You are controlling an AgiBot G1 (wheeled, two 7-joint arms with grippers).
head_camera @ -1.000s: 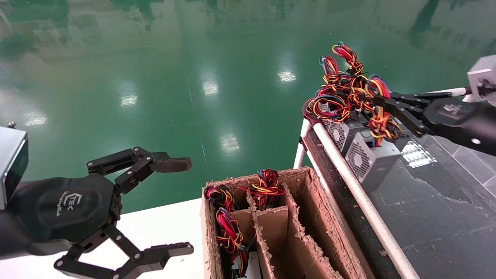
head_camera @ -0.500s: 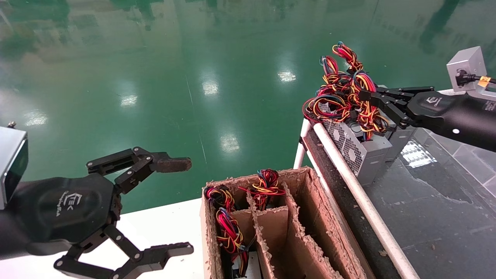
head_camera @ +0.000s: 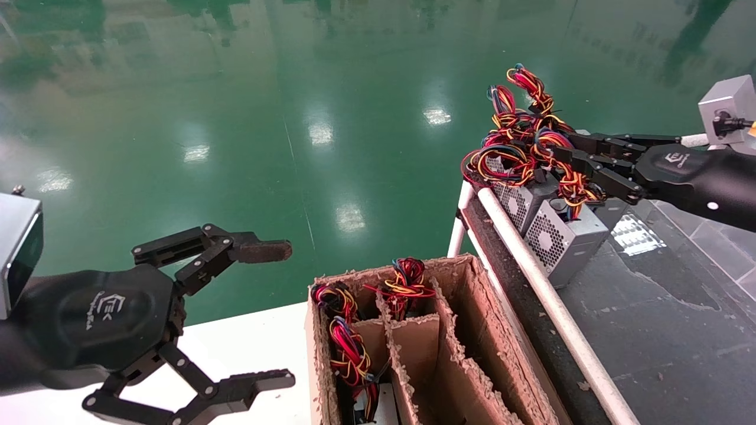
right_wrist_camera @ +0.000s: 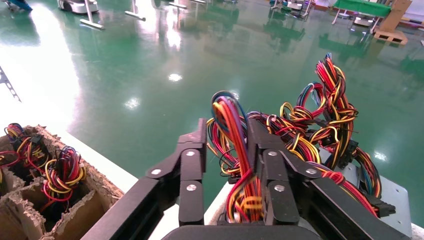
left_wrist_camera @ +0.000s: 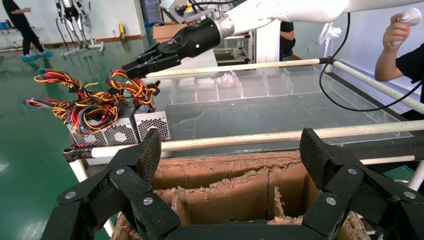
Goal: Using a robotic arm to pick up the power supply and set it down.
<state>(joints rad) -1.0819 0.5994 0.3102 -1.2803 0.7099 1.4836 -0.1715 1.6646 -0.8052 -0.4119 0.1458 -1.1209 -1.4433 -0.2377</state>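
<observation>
Head view: right gripper [head_camera: 561, 154] pinches the power supply [head_camera: 561, 239] by its wires, not lifted; left gripper [head_camera: 283, 313] parked, fingers spread.

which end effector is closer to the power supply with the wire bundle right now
Right. The right end effector is shut on the wire bundle of the power supply; the left end effector hangs open, far away beside the cardboard box.
</observation>
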